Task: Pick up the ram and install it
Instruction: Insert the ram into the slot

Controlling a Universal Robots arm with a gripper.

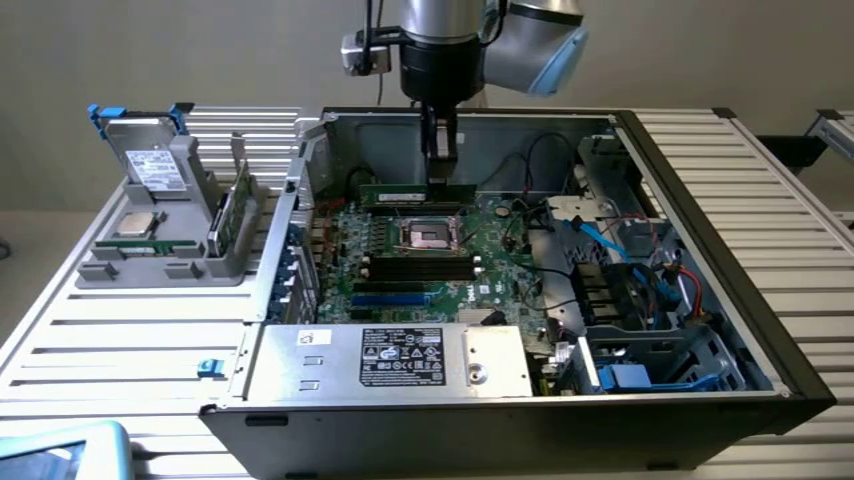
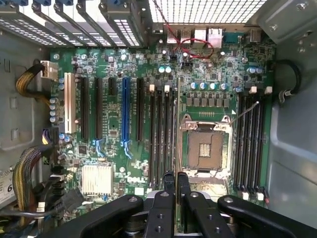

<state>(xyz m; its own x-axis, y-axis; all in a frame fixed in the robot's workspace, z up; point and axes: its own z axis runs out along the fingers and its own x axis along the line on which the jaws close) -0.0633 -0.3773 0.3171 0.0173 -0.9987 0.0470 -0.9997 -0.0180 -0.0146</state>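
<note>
1. The white label (image 1: pixel 404 357) on the metal box (image 1: pixel 387 360), at the case's (image 1: pixel 747 180) 6 o'clock edge, carries print too small to read.
2. A white sticker (image 2: pixel 7 186) beside the cable bundle (image 2: pixel 27 171) shows "6".

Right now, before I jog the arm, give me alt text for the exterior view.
The gripper is shut on the ram, holding it on edge low over the motherboard, just beyond the empty processor socket inside the open computer case. A grey parts holder sits at the exterior view's left.
</note>
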